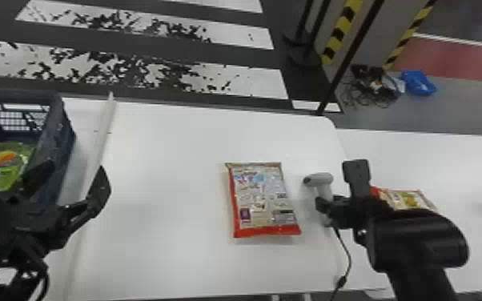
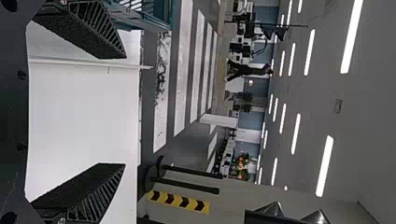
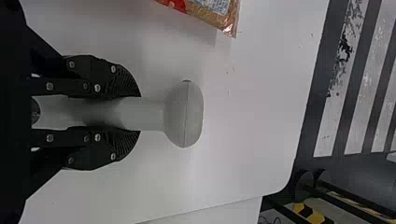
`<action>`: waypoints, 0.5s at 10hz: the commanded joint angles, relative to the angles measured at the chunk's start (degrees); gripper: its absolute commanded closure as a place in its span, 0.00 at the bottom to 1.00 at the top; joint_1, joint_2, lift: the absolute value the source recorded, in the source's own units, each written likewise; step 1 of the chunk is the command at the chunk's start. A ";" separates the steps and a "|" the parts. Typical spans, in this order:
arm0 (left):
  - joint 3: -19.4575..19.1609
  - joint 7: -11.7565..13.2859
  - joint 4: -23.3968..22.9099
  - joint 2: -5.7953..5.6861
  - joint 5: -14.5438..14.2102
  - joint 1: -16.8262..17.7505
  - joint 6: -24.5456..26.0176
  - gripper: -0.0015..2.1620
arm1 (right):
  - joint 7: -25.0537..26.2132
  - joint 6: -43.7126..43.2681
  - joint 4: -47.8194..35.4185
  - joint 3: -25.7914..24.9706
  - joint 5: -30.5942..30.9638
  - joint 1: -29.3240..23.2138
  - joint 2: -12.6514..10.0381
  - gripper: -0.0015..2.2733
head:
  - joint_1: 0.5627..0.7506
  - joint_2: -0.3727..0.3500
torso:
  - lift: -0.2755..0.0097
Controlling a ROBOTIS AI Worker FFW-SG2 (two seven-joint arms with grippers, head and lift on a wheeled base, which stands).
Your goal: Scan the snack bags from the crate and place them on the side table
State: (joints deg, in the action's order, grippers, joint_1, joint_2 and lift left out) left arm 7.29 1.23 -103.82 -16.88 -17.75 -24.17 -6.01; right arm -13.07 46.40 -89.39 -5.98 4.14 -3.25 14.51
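While the right gripper point(image 3: 135, 113) pinches the scanner point(image 1: 320, 179) beside the bag point(image 1: 262, 198) on the table point(image 1: 164, 160), scanning seems the step; next, point it at the bag; the left gripper point(image 2: 124, 111) is spread.

The red-edged, rectangular plastic-film snack bag point(image 1: 262, 200) looks glossy and lightly wrinkled. The grey, hammer-shaped plastic scanner point(image 3: 182, 114) is smooth and matt (a fine seam aside). The dark, slotted plastic crate point(image 1: 61, 136) looks hard; the white, flat tabletop point(image 1: 164, 168) is smooth, faintly glossy.
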 commanded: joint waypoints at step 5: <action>-0.09 0.00 0.20 0.09 0.00 0.00 0.00 0.02 | 1.38 2.96 -12.39 -2.81 -4.40 -5.89 0.00 0.03 | 0.70 0.22 | 0.79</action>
State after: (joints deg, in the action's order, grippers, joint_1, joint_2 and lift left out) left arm 7.21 1.23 -103.64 -16.85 -17.75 -24.17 -6.01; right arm -11.65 48.43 -99.52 -8.31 0.86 -8.03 14.50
